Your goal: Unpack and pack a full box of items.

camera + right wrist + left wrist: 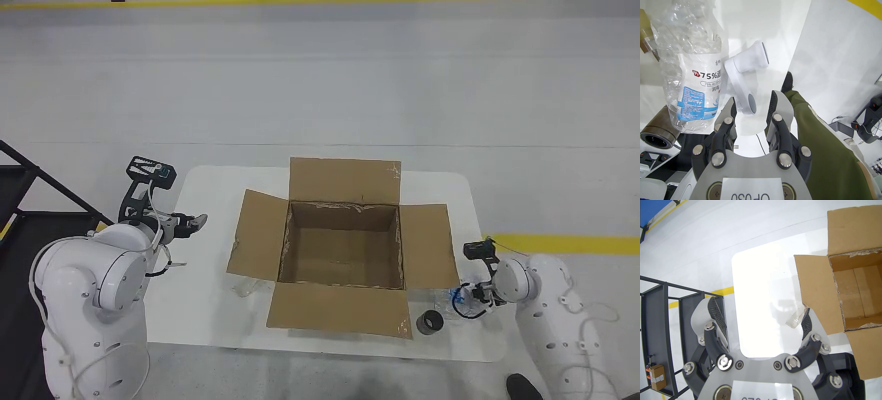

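An open cardboard box (pixel 343 245) stands in the middle of the white table (pixel 215 190), all flaps spread and its inside bare (pixel 853 294). My left gripper (pixel 761 315) hangs open over the table to the box's left (pixel 190 225), holding nothing. My right gripper (pixel 752 106) is open near the table's front right corner (pixel 470 297). The rounded end of a white plastic part (pixel 745 81) lies between its fingers. Beside that part lies a crumpled clear bottle (pixel 691 75) with a blue and white label (pixel 450 298).
A dark metal cylinder (pixel 658 130) lies by the bottle near the front edge (pixel 431 322), and a brass bolt (pixel 645 41) beyond it. A scrap of clear tape (pixel 796 318) sticks out by the box's left flap. A dark rack (pixel 659 321) stands left of the table.
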